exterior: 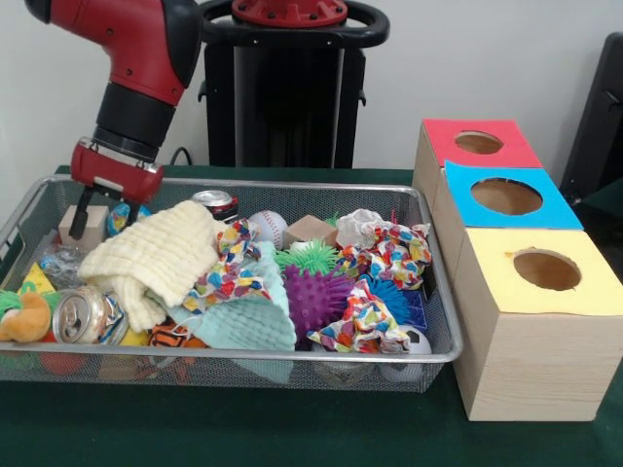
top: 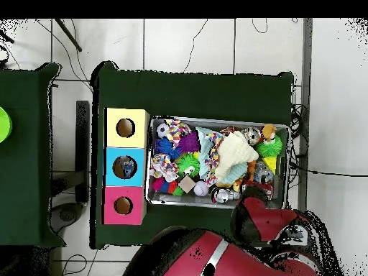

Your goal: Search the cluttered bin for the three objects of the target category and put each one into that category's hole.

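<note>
The wire mesh bin [exterior: 292, 357] is full of clutter; it also shows in the overhead view [top: 215, 119]. My gripper [exterior: 104, 210] is open and hangs low over the bin's far left corner, just in front of a wooden block [exterior: 86, 230] and beside a small blue and yellow thing [exterior: 121, 220]. A clear creased plastic bottle [exterior: 58, 261] lies below the gripper, left of a cream cloth [exterior: 156, 258]. No other bottle shows. The blue-topped box's hole [exterior: 506, 197] is at the right, the middle of three boxes. In the overhead view [top: 127, 167] something pale shows inside it, and my arm hides the gripper.
Drink cans lie at the near left [exterior: 83, 314] and far middle [exterior: 216, 202]. Purple [exterior: 316, 297] and green [exterior: 311, 258] spiky balls, patterned cloths [exterior: 394, 255] and a baseball [exterior: 268, 229] fill the bin. The red-topped box [exterior: 477, 143] and yellow-topped box [exterior: 545, 269] flank the blue one.
</note>
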